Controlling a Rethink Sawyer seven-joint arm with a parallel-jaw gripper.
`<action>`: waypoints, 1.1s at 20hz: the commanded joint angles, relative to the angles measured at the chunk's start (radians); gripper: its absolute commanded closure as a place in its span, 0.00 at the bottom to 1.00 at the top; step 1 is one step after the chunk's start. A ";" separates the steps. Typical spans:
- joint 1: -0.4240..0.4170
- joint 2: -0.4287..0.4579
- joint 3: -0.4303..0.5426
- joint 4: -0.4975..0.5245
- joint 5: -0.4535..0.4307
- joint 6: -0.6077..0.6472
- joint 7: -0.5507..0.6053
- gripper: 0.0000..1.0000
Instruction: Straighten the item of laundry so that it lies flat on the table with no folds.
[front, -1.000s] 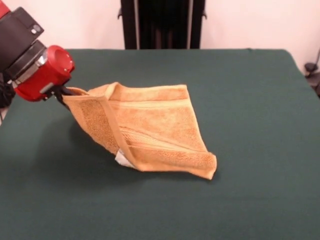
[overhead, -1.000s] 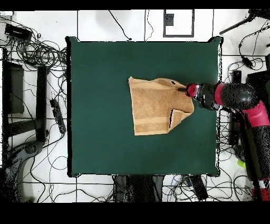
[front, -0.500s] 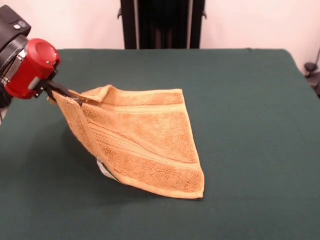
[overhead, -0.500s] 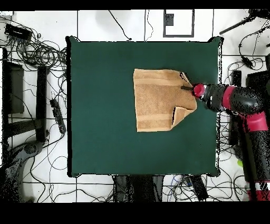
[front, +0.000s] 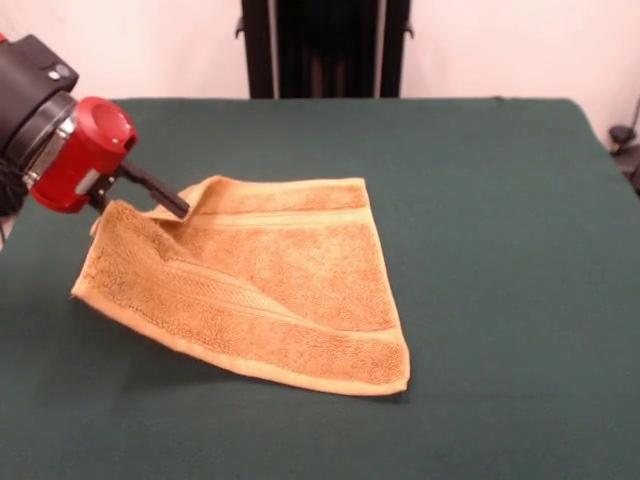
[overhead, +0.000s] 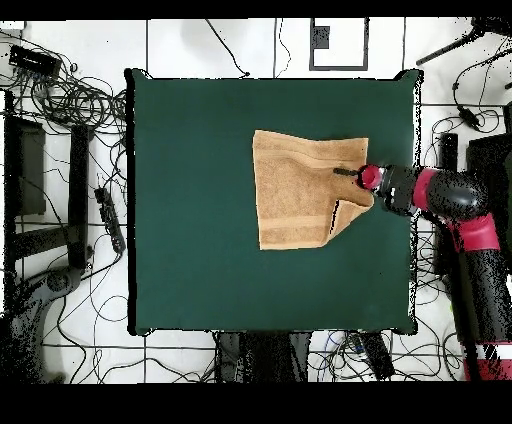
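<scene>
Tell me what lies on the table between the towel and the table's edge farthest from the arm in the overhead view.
Nothing: in the overhead view only bare green table lies between the towel and that edge.

The red and black arm (front: 60, 140) slants low, its pincer (front: 172, 203) pointing sideways and down.

The towel (front: 255, 280) is the only object on the table (front: 500, 250). All sides of the towel away from the arm are bare green cloth, open for approach. On the remaining side, the red and black arm reaches in over the table edge, and its gripper (front: 165, 195) sits over the towel's edge, blocking access there. That edge is raised off the cloth.
</scene>
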 joint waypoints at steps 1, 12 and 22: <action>0.076 -0.004 -0.014 0.041 -0.086 -0.007 -0.363 0.00; 0.053 -0.058 0.021 0.107 -0.136 -0.063 -0.373 0.00; 0.122 -0.434 0.131 0.124 -0.376 -0.029 -0.672 0.00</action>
